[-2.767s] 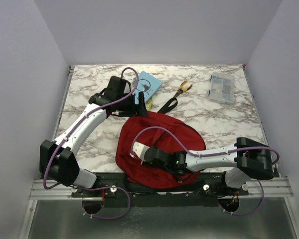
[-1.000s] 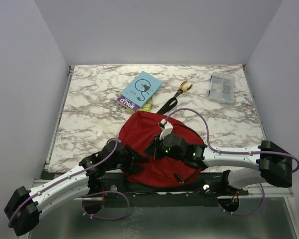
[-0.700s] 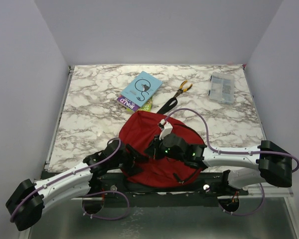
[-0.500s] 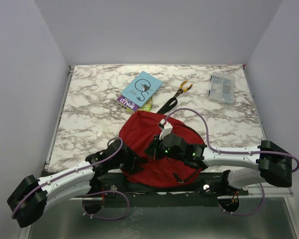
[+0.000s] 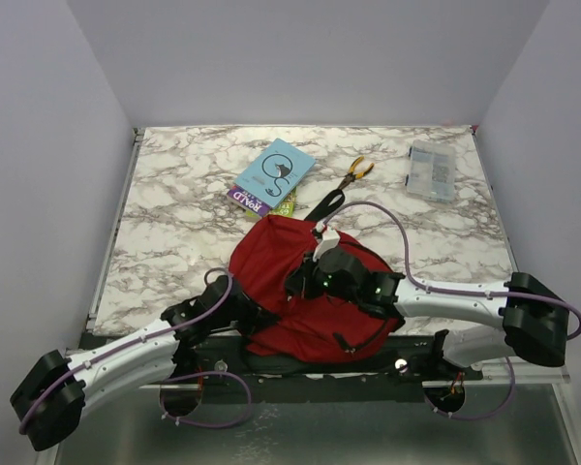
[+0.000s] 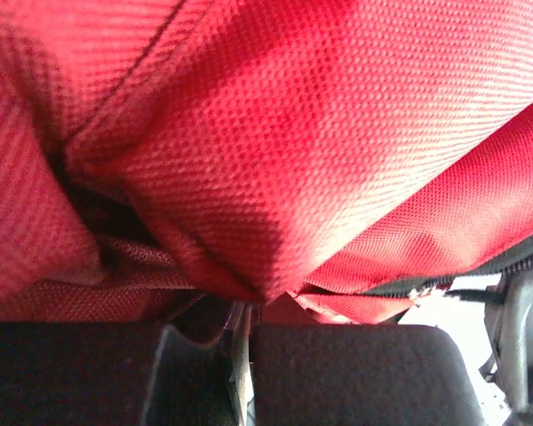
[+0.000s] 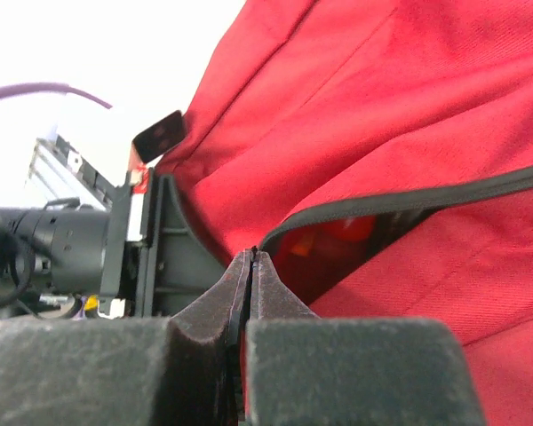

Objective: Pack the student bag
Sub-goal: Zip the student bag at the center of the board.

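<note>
The student bag point(image 5: 271, 257), dark red with black zippers, lies at the table's near edge, bunched upward in the middle. My right gripper point(image 5: 298, 287) is over its centre; in the right wrist view its jaws point(image 7: 251, 259) are shut on the end of the black zipper edge point(image 7: 409, 201) of the bag's opening, whose inside is dark. My left gripper point(image 5: 257, 315) is at the bag's near left side. In the left wrist view red fabric point(image 6: 275, 160) fills the frame and a fold runs down into the shut left gripper point(image 6: 244, 306), hiding the tips.
Behind the bag lie a light blue book point(image 5: 276, 172) on a purple one point(image 5: 246, 199), orange-handled pliers point(image 5: 356, 171), a clear plastic box point(image 5: 432, 170) and the bag's black strap point(image 5: 323, 205). The black mounting rail point(image 5: 300, 360) runs under the bag's near edge.
My left gripper has closed on the bag's near left fabric. My right gripper has pulled the zipper edge up and back, and the bag now stands taller and more bunched.
</note>
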